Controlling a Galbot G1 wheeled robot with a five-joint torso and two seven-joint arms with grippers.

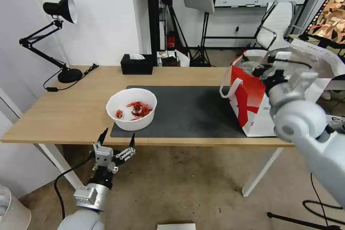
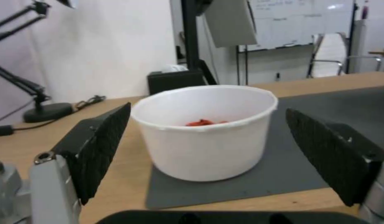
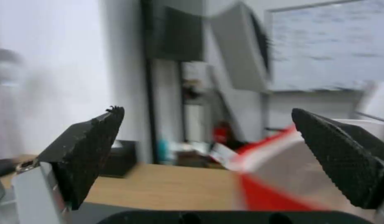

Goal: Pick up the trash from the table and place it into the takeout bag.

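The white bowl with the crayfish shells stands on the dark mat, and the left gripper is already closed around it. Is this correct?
Not quite. The bowl does stand on the mat, but the left gripper is open and not touching it: the head view shows it below the table edge, and the left wrist view shows both fingers spread clear of the bowl.

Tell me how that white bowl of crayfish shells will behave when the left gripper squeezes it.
The bowl looks thin-walled, so it may flex. With few shells inside, it is probably light and may slide on the mat. The left gripper is open, short of it.
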